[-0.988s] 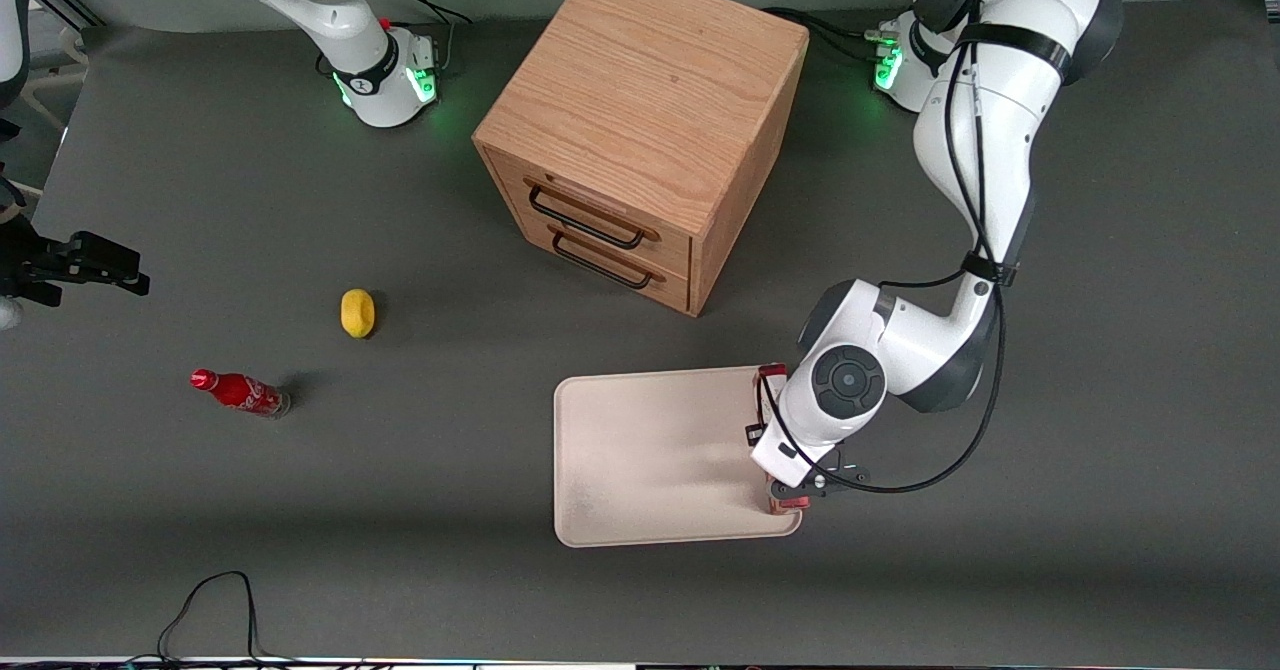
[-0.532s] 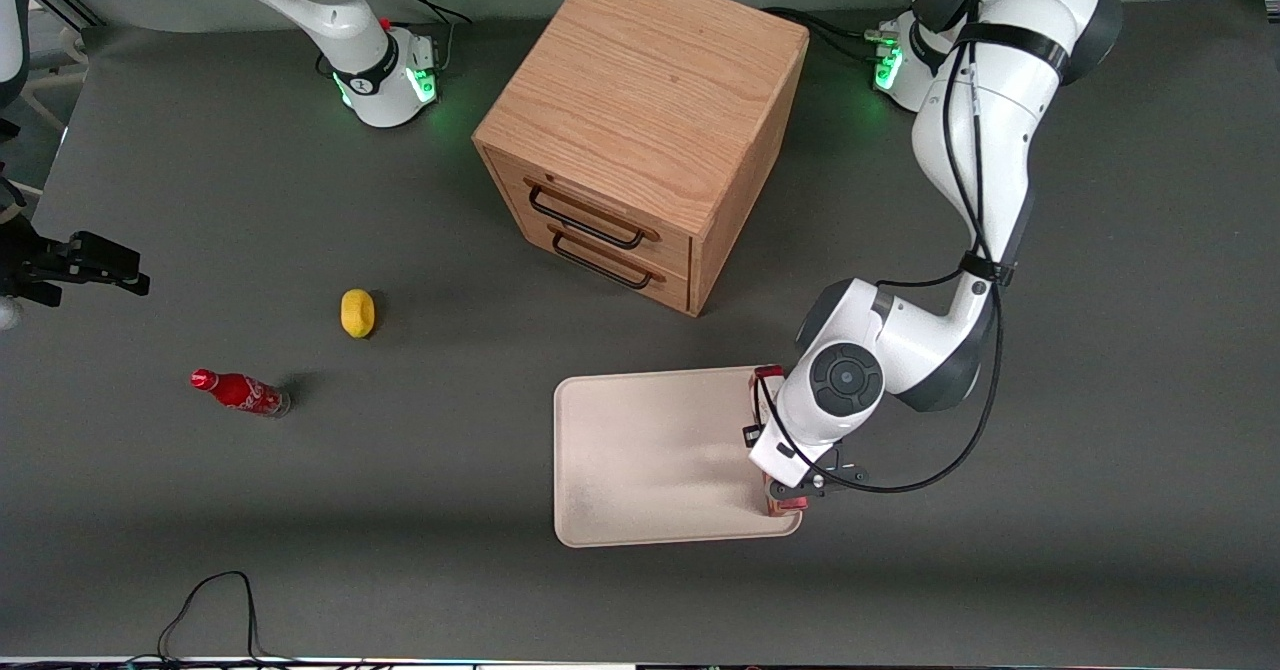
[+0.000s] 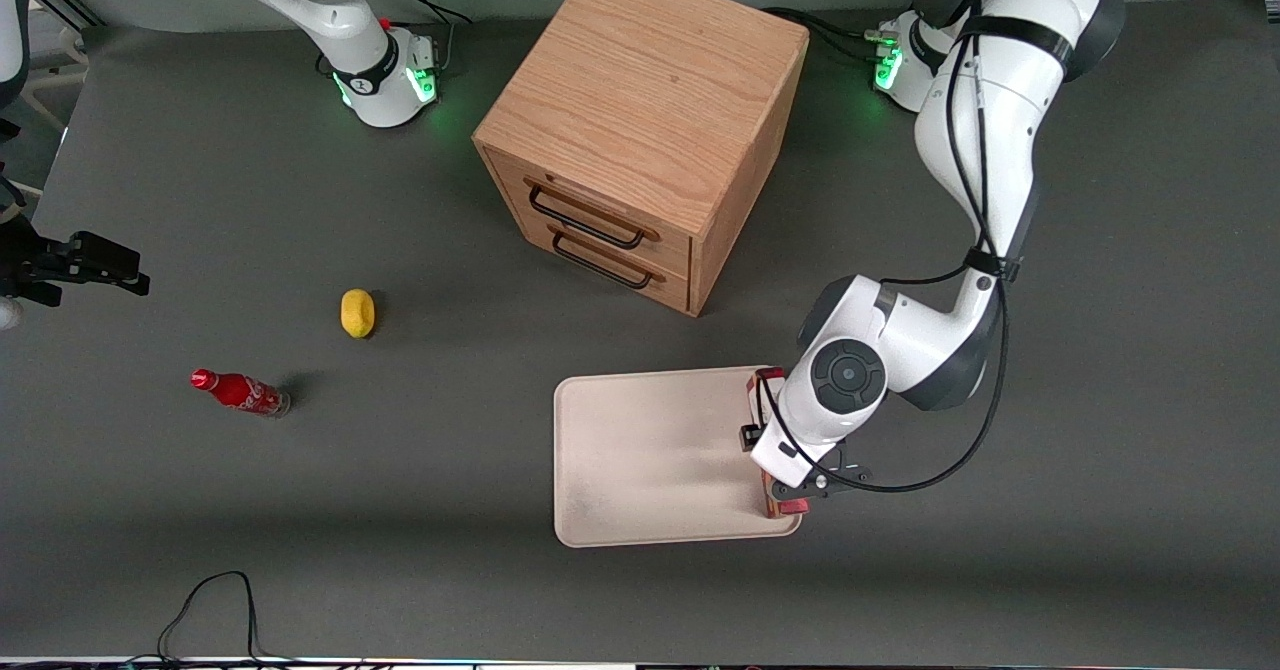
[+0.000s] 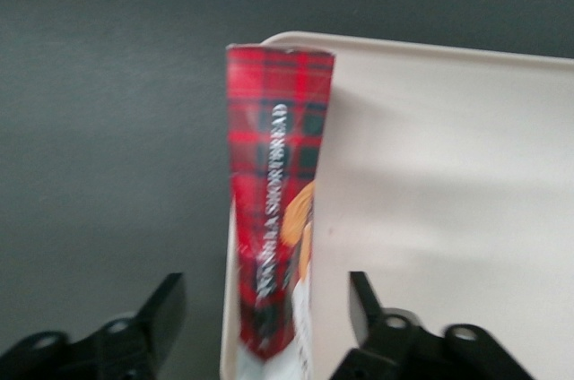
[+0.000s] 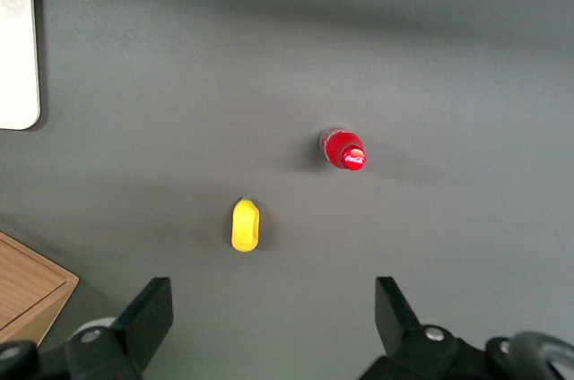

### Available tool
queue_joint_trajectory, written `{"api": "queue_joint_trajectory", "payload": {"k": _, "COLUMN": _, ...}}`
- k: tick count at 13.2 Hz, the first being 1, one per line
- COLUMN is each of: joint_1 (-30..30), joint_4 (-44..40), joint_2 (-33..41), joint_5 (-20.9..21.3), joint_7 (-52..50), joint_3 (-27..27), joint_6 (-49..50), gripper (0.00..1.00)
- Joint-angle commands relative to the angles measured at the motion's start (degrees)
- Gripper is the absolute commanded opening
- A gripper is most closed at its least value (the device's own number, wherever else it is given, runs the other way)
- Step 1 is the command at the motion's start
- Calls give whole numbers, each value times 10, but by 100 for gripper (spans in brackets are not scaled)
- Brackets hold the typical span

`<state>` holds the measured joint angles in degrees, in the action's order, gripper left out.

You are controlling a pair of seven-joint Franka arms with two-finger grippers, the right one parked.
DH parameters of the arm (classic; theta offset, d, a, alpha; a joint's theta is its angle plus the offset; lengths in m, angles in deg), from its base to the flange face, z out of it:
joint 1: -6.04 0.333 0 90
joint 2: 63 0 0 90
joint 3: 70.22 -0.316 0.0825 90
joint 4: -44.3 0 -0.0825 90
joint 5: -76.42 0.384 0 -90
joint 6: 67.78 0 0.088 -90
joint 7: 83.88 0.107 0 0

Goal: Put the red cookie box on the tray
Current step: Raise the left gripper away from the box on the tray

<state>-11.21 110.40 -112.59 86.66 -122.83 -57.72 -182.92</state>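
The red cookie box (image 4: 278, 174), in red tartan with white lettering, stands on a narrow side on the cream tray (image 4: 430, 174), along the rim at the working arm's end. My gripper (image 4: 265, 295) hangs over it, open. One black finger (image 4: 161, 308) sits on each side of the box, with a gap between box and finger. In the front view the wrist covers most of the box (image 3: 765, 383); only its two ends show past the gripper (image 3: 797, 458) at the edge of the tray (image 3: 640, 450).
A wooden drawer cabinet (image 3: 640, 120) stands farther from the front camera than the tray. A yellow object (image 3: 357, 312) and a small red soda bottle (image 3: 240, 392) lie toward the parked arm's end. A black cable (image 3: 215, 600) loops near the front edge.
The wrist has risen very slightly. The box and tray have stayed in place.
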Motion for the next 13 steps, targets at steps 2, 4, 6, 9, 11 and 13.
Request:
{"api": "queue_joint_trajectory", "payload": {"k": 2, "joint_1": 17, "joint_4": 14, "joint_2": 144, "joint_5": -2, "joint_7": 27, "joint_3": 2, "joint_6": 191, "gripper": 100}}
{"api": "queue_joint_trajectory", "payload": {"k": 4, "joint_1": 67, "joint_4": 15, "joint_2": 218, "joint_5": -49, "joint_7": 131, "joint_3": 2, "joint_6": 297, "gripper": 100}}
{"api": "queue_joint_trajectory", "payload": {"k": 6, "joint_1": 123, "joint_4": 15, "joint_2": 270, "joint_5": -57, "joint_7": 230, "joint_3": 1, "joint_6": 366, "gripper": 100}}
{"api": "queue_joint_trajectory", "payload": {"k": 9, "joint_1": 215, "joint_4": 19, "joint_2": 323, "joint_5": -57, "joint_7": 356, "joint_3": -1, "joint_6": 407, "gripper": 100}}
{"api": "queue_joint_trajectory", "payload": {"k": 11, "joint_1": 274, "joint_4": 51, "joint_2": 348, "joint_5": -57, "joint_7": 421, "joint_3": -1, "joint_6": 393, "gripper": 100}}
{"api": "queue_joint_trajectory", "payload": {"k": 13, "joint_1": 300, "joint_4": 100, "joint_2": 366, "joint_5": -54, "joint_7": 444, "joint_3": -2, "joint_6": 347, "gripper": 100}}
